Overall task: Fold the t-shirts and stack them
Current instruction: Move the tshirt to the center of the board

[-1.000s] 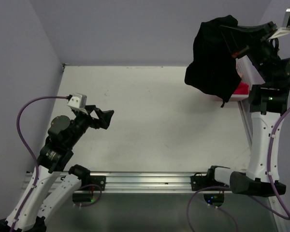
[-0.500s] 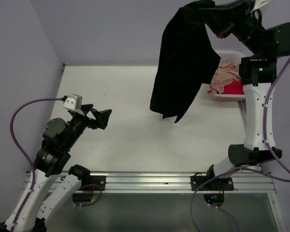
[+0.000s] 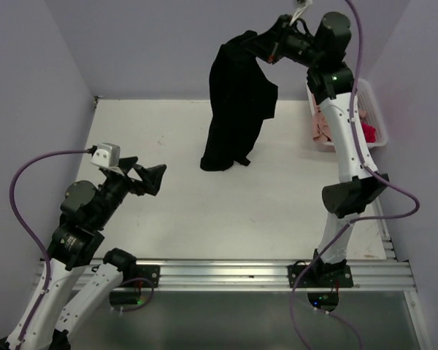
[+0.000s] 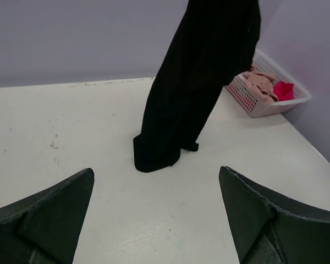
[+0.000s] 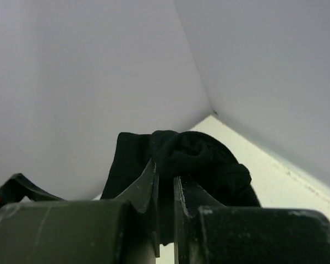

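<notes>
Right gripper (image 3: 274,40): pinched shut on a bunched fold of the black t-shirt (image 3: 237,102), cloth hanging below, hem touching the table (image 3: 168,131). Left gripper (image 4: 157,171): spread wide, holding nothing, shirt ahead. Pink t-shirt (image 4: 258,82) and red t-shirt (image 4: 283,91) in basket (image 4: 245,100), ahead-right.

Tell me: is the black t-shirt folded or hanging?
Hanging, not folded: the right fingers pinch the black t-shirt at its top; its bottom seems to touch the table.

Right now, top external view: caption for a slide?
Right arm dangles black t-shirt over table; basket holds pink shirt and red shirt.
</notes>
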Motion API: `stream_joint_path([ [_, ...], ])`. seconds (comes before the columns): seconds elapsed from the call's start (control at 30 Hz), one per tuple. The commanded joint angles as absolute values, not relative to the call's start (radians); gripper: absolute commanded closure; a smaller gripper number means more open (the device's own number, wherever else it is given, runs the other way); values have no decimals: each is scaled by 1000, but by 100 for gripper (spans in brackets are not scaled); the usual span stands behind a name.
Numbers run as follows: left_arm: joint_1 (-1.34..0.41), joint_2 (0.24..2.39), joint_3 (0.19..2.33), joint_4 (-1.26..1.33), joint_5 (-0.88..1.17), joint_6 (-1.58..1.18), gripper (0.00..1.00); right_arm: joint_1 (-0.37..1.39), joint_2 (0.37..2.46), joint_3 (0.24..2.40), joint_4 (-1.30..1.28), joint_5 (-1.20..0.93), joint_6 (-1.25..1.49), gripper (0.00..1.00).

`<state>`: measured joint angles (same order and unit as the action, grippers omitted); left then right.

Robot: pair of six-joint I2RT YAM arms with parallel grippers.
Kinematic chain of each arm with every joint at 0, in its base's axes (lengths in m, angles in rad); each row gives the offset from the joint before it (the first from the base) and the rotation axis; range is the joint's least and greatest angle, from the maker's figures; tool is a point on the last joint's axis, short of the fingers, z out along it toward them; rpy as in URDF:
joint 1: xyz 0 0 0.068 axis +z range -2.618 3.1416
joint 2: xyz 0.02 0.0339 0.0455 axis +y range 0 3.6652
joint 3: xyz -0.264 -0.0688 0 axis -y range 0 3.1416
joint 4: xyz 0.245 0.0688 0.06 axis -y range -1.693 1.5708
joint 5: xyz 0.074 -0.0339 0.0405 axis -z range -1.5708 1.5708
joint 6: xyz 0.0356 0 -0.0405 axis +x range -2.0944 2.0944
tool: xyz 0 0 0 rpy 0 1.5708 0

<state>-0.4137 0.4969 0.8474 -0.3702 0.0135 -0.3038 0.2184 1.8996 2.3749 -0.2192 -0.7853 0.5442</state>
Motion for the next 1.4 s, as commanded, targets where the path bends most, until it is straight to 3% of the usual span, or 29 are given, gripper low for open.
stream_joint_path([
  [0.0, -417, 489, 884, -374, 5, -305, 0, 291, 1943, 2401, -403, -697, 386, 100],
  [0.3, -417, 479, 877, -385, -25, -301, 0, 440, 1993, 2318, -607, -483, 187, 100],
  [0.67, -417, 477, 874, -390, -34, -299, 0, 561, 1853, 1910, -661, -89, 110, 100],
  [0.8, -417, 488, 874, -376, -28, -301, 0, 583, 1809, 1735, -611, -185, 98, 100],
  [0.93, -417, 499, 879, -367, -18, -304, 0, 597, 1816, 1704, -609, -299, 57, 100],
  [1.17, -417, 496, 879, -368, -21, -308, 0, 630, 1914, 1810, -716, -579, -84, 100],
  [1.37, -417, 488, 885, -379, -28, -308, 0, 706, 2078, 1931, -1004, -765, -274, 100],
])
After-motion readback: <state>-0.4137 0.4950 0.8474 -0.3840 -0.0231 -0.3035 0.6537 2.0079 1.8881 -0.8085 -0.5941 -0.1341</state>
